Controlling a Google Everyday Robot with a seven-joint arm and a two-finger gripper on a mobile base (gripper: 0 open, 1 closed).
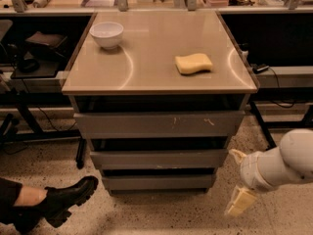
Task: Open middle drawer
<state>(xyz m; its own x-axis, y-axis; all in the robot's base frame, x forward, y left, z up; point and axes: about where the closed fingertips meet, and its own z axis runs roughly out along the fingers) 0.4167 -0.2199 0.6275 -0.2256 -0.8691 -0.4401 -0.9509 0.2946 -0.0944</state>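
Note:
The grey cabinet has three handleless drawer fronts, all shut. The middle drawer (156,159) is the plain flat front below the taller scratched top front (159,125) and above the narrow bottom front (157,182). My gripper (231,182) is on the white arm at the lower right, low above the floor. It is just to the right of the cabinet, level with the middle and bottom fronts. Its cream fingers (239,201) stand apart, open and empty, touching no drawer.
A white bowl (106,34) and a yellow sponge (193,63) sit on the cabinet's top (146,77). A person's black boot (63,201) lies on the speckled floor at the lower left. Dark benches with legs and cables flank the cabinet on both sides.

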